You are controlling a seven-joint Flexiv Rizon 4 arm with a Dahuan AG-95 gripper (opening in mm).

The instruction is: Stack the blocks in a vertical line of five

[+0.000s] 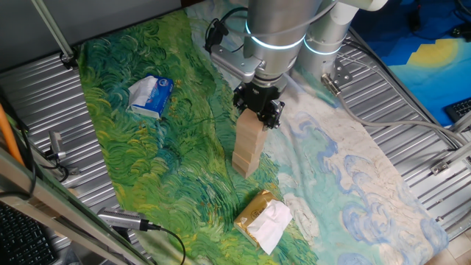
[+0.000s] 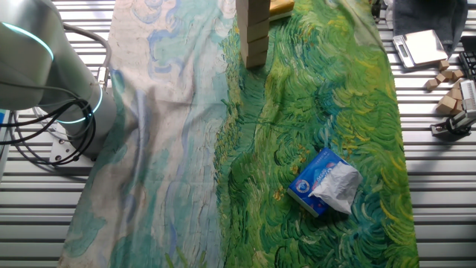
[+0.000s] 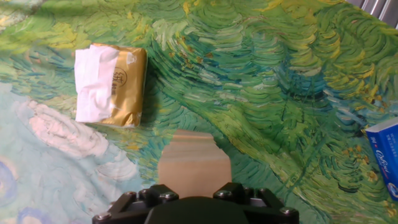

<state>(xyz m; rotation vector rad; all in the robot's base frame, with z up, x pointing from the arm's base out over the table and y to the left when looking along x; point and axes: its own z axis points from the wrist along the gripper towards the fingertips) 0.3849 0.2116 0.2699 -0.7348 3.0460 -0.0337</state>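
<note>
Directly under the hand, the stack of blocks (image 1: pixel 247 146) stands upright on the painted cloth (image 1: pixel 184 140) that covers the table (image 1: pixel 44 96), with the gripper (image 1: pixel 258 105) right at its top. Whether the fingers are pinching the top block or just parted beside it cannot be told, since the hand's body hides them. Judging by the height, the column is close to its full five, and the hand sits squarely above so that the top cube lands in line with those below. Near the stack's base lies the yellow packet (image 1: pixel 263 219), clear of the column. Farther off, well apart, rests the blue packet (image 1: pixel 152 96). Spare wooden pieces (image 2: pixel 448 88) sit off the cloth on the slatted metal.
</note>
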